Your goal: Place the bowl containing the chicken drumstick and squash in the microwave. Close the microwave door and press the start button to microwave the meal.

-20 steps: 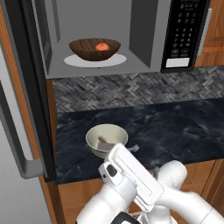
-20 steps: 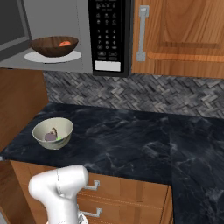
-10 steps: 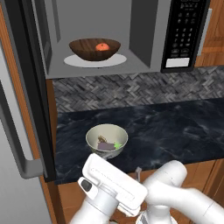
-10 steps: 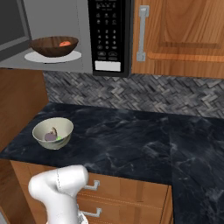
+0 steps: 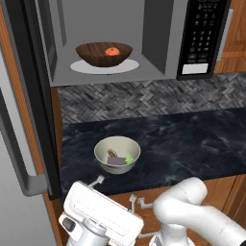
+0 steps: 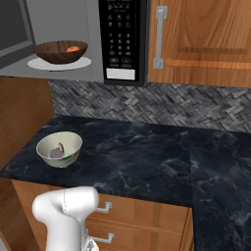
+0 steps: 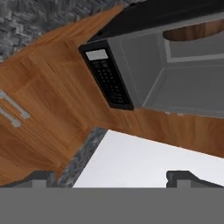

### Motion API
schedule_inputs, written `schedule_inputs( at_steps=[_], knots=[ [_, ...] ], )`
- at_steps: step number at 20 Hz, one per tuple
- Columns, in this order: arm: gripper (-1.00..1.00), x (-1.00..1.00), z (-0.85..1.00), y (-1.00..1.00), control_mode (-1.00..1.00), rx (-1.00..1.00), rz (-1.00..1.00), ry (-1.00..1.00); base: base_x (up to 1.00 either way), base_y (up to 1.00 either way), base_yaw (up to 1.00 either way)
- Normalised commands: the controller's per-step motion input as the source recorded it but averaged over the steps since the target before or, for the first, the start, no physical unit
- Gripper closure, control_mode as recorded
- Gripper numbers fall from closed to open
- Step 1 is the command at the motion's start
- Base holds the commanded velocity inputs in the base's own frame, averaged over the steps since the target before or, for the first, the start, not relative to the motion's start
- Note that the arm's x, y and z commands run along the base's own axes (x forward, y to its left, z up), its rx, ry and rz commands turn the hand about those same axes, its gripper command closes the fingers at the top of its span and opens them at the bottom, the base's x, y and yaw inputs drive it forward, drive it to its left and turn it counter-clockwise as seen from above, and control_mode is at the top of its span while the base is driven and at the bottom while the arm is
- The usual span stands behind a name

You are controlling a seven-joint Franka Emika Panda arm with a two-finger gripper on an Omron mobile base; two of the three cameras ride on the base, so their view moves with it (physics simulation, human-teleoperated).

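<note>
So the microwave sits up on the far wall with its cavity gaping, keypad panel on its right side, and the microwave door swung wide out toward me on the left, its long bar handle near the bottom left of the left base view. Below it runs the dark marble counter, with wooden cupboards to the right.

Inside the cavity, the bowl rests on the white turntable plate, so I judge the first step done. The squash shows as an orange-red lump in it; the chicken drumstick I can't pick out from here. The cream bowl with purple and green food sits on the counter's near left, untouched.

What has changed over the last second is my arm: the hand has dropped and swung left, from just below the cream bowl down to the bottom of the left base view, left of centre, near the door's lower edge. The bowls haven't moved. I take that as lining up to get behind the door and push it shut; the start button comes after.

From the hand view, the gripper has its two tips set well apart, nothing between them.
</note>
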Motion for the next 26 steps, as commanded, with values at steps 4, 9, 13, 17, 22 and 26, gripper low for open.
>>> schedule_inputs(
  at_steps=[4, 9, 13, 17, 22, 26],
  knots=[
    [-1.0, -0.17, 0.11, 0.52, -1.0, 0.0, 0.0, -0.21, 0.0, 0.0, 0.0],
    [-1.0, -0.02, 0.14, 0.55, -1.0, 0.0, 0.0, -0.17, 0.0, 0.0, 0.0],
    [-1.0, 0.0, 0.08, 0.5, -1.0, 0.0, 0.0, -0.19, 0.0, 0.0, 0.0],
    [-1.0, 0.0, 0.0, 0.46, -1.0, 0.0, 0.0, -0.11, 0.0, 0.0, 0.0],
    [-1.0, 0.0, 0.0, 0.45, -1.0, 0.02, 0.0, -0.02, 0.0, 0.0, 0.0],
    [-1.0, 0.0, 0.0, 0.34, -1.0, 0.06, 0.0, 0.0, 0.0, 0.0, 0.0]
  ],
)
